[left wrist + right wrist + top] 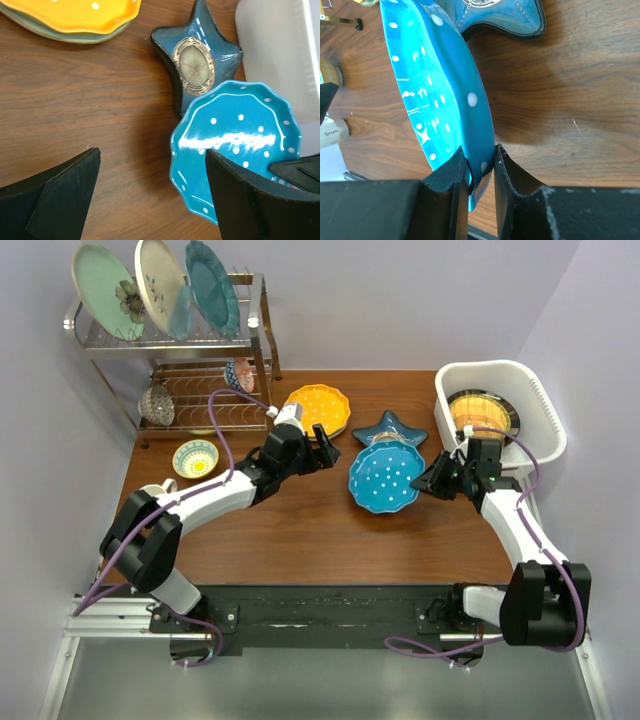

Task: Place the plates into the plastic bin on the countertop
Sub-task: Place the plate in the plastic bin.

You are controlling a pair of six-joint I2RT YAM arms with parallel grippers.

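My right gripper (432,480) (480,170) is shut on the rim of a bright blue scalloped plate with white dots (385,477) (435,85) and holds it tilted over the table. The plate also shows in the left wrist view (240,135). A dark blue star-shaped plate (390,430) (195,65) (500,17) lies just behind it. A yellow scalloped plate (318,408) (75,12) lies on a grey-green plate (75,37). My left gripper (325,448) (152,195) is open and empty between the yellow and dotted plates. The white plastic bin (545,410) (275,50) holds a dark-rimmed plate (482,412).
A chrome wire rack (170,340) at the back left holds three large upright plates and a small patterned bowl (238,373). A small yellow bowl (195,457) and a white cup (155,490) sit on the table's left side. Walls close in the back and both sides.
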